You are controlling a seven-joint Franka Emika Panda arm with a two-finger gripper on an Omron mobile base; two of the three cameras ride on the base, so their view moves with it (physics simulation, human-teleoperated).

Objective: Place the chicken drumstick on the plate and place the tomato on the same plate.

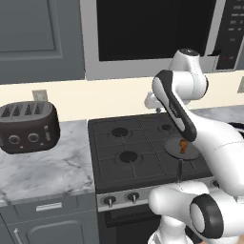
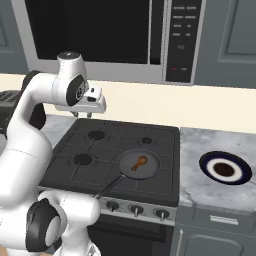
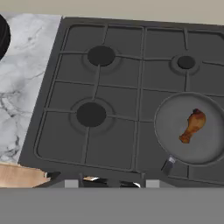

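The orange-brown chicken drumstick (image 2: 139,162) lies in a dark grey frying pan (image 2: 152,172) on the stove's front right burner; the hand view has the chicken drumstick (image 3: 193,126) at right. On the marble counter right of the stove sits the plate (image 2: 225,168), navy-rimmed with a white ring and a dark brown centre and nothing on it. My gripper (image 2: 82,115) hangs open and empty high over the stove's front, left of the pan; the left base view has the gripper (image 1: 155,109) in front of the back wall. The tomato is out of view.
The pan's long handle (image 2: 107,190) points toward the stove's front edge, above the knobs (image 2: 135,210). A black toaster (image 1: 28,126) stands on the left counter. A microwave (image 2: 95,30) hangs over the stove (image 3: 100,109), close above my arm.
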